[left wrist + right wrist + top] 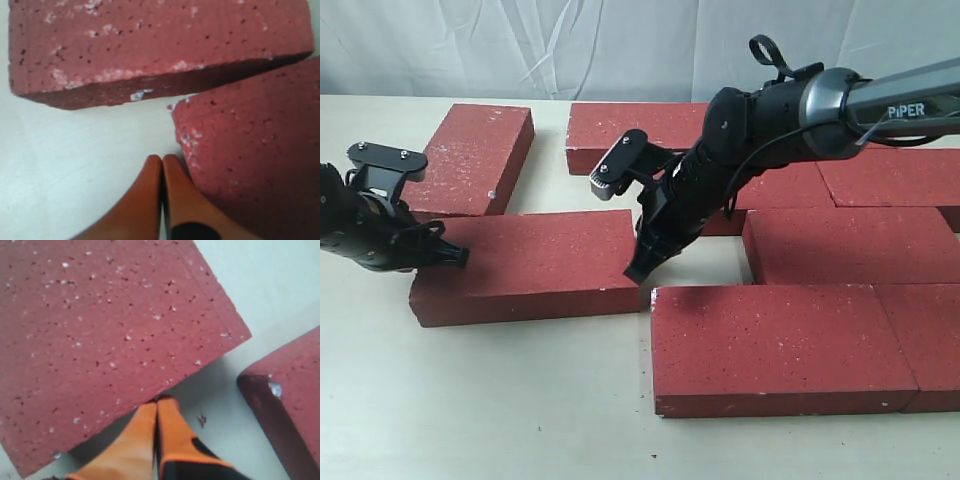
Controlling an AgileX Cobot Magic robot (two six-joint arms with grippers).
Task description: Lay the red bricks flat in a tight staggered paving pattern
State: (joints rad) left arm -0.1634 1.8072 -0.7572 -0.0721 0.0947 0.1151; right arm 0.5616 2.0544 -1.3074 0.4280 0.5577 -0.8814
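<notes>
Several dark-red bricks lie flat on the table. One loose brick (pixel 525 265) lies left of centre, slightly askew. My left gripper (pixel 461 257) is shut, its tips at that brick's left end; in the left wrist view the tips (pixel 161 160) rest beside the brick's corner (pixel 260 165). My right gripper (pixel 638 271) is shut and empty, its tips against the same brick's right end (pixel 110 340). The right wrist view shows those tips (pixel 157 402) touching the edge. An angled brick (pixel 475 158) lies at the back left.
A back row of bricks (pixel 640 125) runs right, with a brick (pixel 850 245) in the middle row and a front brick (pixel 780 345) beside another at the right edge. A gap of bare table (pixel 695 265) separates the loose brick from them. A white cloth hangs behind.
</notes>
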